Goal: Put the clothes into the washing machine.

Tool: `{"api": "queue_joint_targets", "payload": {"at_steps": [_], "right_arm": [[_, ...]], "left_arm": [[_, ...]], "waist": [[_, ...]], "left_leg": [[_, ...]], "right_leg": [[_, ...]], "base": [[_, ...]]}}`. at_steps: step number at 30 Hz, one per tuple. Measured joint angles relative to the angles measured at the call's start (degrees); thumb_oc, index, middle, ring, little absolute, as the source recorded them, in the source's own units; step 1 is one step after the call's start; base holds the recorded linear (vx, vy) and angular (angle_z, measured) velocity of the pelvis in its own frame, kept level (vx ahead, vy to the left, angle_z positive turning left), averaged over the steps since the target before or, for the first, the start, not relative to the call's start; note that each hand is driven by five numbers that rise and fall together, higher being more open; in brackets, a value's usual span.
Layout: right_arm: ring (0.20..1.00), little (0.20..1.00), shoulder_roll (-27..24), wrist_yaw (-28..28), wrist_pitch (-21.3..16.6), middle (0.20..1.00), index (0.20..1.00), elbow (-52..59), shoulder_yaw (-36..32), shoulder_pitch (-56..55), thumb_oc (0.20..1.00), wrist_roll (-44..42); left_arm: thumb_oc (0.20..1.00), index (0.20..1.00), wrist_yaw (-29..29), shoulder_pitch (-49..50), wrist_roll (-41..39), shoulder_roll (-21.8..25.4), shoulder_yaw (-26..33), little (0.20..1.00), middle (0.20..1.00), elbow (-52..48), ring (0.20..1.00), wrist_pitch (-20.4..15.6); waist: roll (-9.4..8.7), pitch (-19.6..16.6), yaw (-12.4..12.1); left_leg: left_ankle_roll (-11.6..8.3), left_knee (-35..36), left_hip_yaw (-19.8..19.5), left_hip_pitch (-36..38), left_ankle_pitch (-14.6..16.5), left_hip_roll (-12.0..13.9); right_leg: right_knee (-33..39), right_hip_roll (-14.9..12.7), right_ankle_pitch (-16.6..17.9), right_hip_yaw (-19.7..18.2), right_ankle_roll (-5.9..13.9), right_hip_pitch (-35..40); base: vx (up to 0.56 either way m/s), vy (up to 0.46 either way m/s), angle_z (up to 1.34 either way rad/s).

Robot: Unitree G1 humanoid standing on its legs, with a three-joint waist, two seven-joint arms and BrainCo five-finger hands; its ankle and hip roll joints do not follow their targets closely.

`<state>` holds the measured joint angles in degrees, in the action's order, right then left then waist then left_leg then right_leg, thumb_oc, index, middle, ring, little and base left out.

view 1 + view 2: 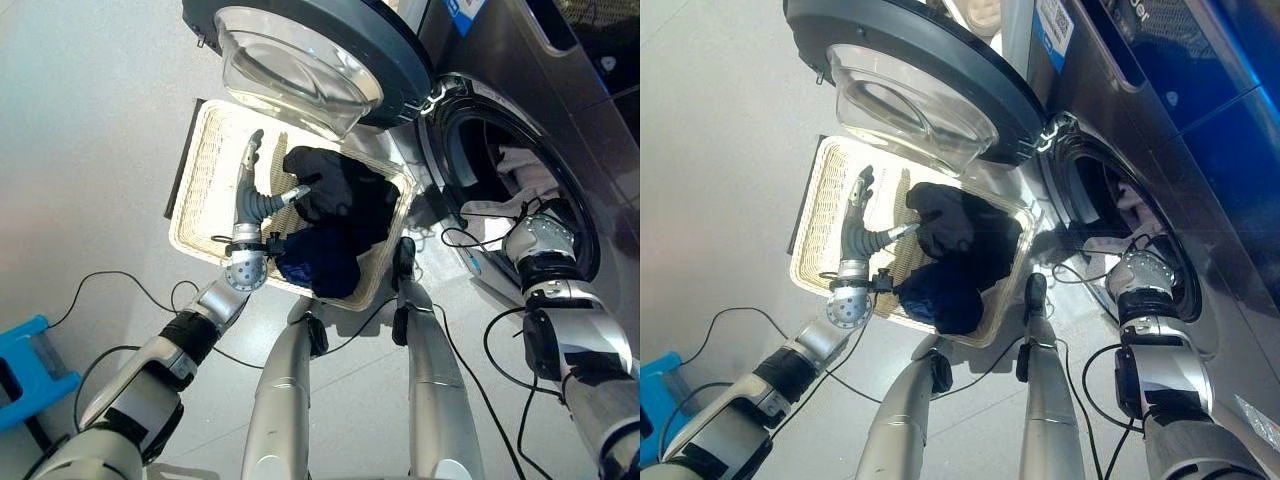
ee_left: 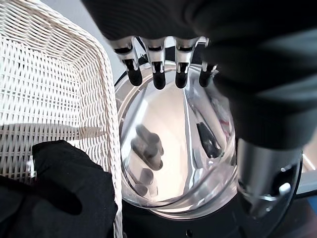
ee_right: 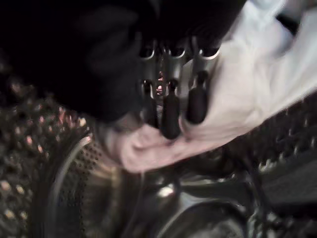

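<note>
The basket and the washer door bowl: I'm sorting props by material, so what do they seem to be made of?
The basket looks like white woven wicker or a plastic imitation; the left wrist view shows its ribbed weave, matte. The door bowl looks like clear glass or hard plastic, glossy: it is see-through and reflects the left hand and its fingers.

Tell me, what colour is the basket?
White wicker basket, shown best in the left wrist view.
</note>
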<state>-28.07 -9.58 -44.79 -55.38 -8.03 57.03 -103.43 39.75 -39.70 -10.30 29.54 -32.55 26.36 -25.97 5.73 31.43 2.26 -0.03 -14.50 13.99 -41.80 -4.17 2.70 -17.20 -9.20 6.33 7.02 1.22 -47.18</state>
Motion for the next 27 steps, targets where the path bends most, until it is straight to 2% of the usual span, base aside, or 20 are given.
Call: {"api": "queue_joint_targets", "payload": {"at_steps": [1, 2, 3, 4, 10, 13, 16, 17, 20, 24, 27], "right_arm": [[1.0, 1.0, -0.16, -1.19, 1.24, 1.0, 1.0, -0.5, 0.32, -0.18, 1.0, 2.78], [1.0, 1.0, -1.21, -4.14, 4.78, 1.0, 1.0, -2.02, 2.35, -0.69, 1.0, 9.5], [1.0, 1.0, -1.47, -5.09, 5.88, 1.0, 1.0, -2.08, 2.54, -0.7, 1.0, 11.69], [1.0, 1.0, -2.4, -6.82, 8.57, 1.0, 1.0, -2.84, 3.32, -0.56, 1.0, 16.2], [1.0, 1.0, -4.56, -11.15, 17.07, 1.0, 1.0, -6.78, 6.54, -0.1, 1.0, 31.08], [1.0, 1.0, -7.19, -14.58, 27.77, 1.0, 1.0, -9.78, 12.24, 1.22, 1.0, 47.25], [1.0, 1.0, -9.04, -14.67, 37.17, 1.0, 1.0, -13.2, 19.19, 1.71, 1.0, 57.72], [1.0, 1.0, -9.92, -14.66, 42.03, 1.0, 1.0, -14.53, 22.07, 1.75, 1.0, 62.51], [1.0, 1.0, -11.09, -14.77, 51.94, 1.0, 1.0, -17.32, 24.5, 1.78, 1.0, 70.77], [1.0, 1.0, -11.42, -17.26, 56.34, 1.0, 1.0, -17.36, 25.04, 2.89, 1.0, 75.75], [1.0, 1.0, -11.68, -22.0, 55.97, 1.0, 1.0, -16.85, 24.52, 4.34, 1.0, 77.47]], "left_arm": [[1.0, 1.0, -0.05, -0.01, 0.0, -0.01, 0.0, 1.0, 1.0, 0.0, 1.0, 0.0], [1.0, 1.0, -0.21, -0.08, 0.0, 0.03, 0.01, 1.0, 1.0, 0.0, 1.0, -0.03], [1.0, 1.0, -0.21, -0.08, 0.0, 0.14, 0.01, 1.0, 1.0, 0.03, 1.0, -0.03], [1.0, 1.0, -0.22, -0.14, 0.01, 0.17, 0.0, 1.0, 1.0, 0.14, 1.0, -0.03], [1.0, 1.0, -0.48, -0.25, 0.01, 0.27, 0.01, 1.0, 1.0, 0.83, 1.0, -0.29], [1.0, 1.0, -1.16, -0.39, 0.01, 0.26, 0.07, 1.0, 1.0, 1.62, 1.0, -0.45], [1.0, 1.0, -1.91, -0.25, 0.04, 0.29, 0.05, 1.0, 1.0, 1.61, 1.0, -0.86], [1.0, 1.0, -2.13, 0.07, 0.04, 0.26, 0.03, 1.0, 1.0, 1.63, 1.0, -0.95], [1.0, 1.0, -2.47, 0.29, 0.06, 0.61, 0.04, 1.0, 1.0, 1.65, 1.0, -1.79], [1.0, 1.0, -2.49, 0.8, 0.63, 0.46, -0.01, 1.0, 1.0, 2.08, 1.0, -2.17], [1.0, 1.0, -2.42, 0.86, 1.98, 0.81, -0.02, 1.0, 1.0, 2.47, 1.0, -1.15]], "waist": [[0.0, 0.0, 0.0], [0.0, 0.0, -0.12], [0.0, 0.0, -0.09], [0.0, 0.0, -0.09], [0.02, -0.01, -0.27], [0.02, -0.01, -0.38], [0.02, -0.01, -0.71], [0.02, -0.01, -1.44], [0.02, -0.01, -1.76], [0.02, -0.01, -1.82], [0.02, -0.01, -2.01]], "left_leg": [[0.0, 0.0, 0.01, 0.02, 0.0, 0.01], [0.03, 0.02, 0.01, 0.06, -0.03, 0.0], [0.06, 0.03, 0.01, 0.04, -0.05, -0.04], [0.09, 0.04, 0.02, 0.04, -0.07, 0.01], [0.2, 0.12, 0.01, 0.03, -0.16, -0.08], [0.22, 0.15, -0.01, -0.02, -0.17, -0.04], [0.25, 0.31, -0.03, -0.09, -0.2, 0.12], [0.25, 0.31, -0.07, -0.14, -0.2, 0.12], [0.26, 0.36, -0.33, -0.57, -0.22, 0.12], [0.3, 0.12, -0.99, -1.19, -0.25, 0.09], [0.31, 0.05, -1.21, -1.19, -0.26, 0.05]], "right_leg": [[0.0, -0.01, 0.0, 0.01, 0.01, 0.02], [0.0, -0.02, 0.0, 0.04, 0.01, 0.09], [0.0, 0.0, 0.02, 0.05, 0.0, 0.05], [0.01, 0.0, 0.05, 0.05, 0.02, 0.05], [0.06, -0.01, 0.07, 0.11, 0.09, 0.11], [0.16, -0.01, 0.08, 0.14, 0.12, 0.08], [0.32, -0.02, 0.14, 0.25, 0.09, 0.07], [0.35, -0.03, 0.14, 0.34, 0.09, 0.07], [0.58, -0.1, 0.13, 0.87, 0.1, 0.04], [0.73, -0.21, 0.14, 1.57, 0.09, -0.02], [0.72, -0.2, 0.14, 1.62, 0.09, 0.04]], "base": [[0.0, 0.0, 0.0], [0.0, 0.0, 0.0], [0.0, 0.0, 0.0], [0.0, 0.0, 0.0], [0.0, 0.0, 0.0], [-0.01, -0.007, 0.0], [-0.02, -0.043, 0.01], [-0.01, -0.058, 0.01], [-0.02, -0.042, 0.06], [-0.01, -0.01, 0.06], [0.0, 0.02, 0.01]]}}
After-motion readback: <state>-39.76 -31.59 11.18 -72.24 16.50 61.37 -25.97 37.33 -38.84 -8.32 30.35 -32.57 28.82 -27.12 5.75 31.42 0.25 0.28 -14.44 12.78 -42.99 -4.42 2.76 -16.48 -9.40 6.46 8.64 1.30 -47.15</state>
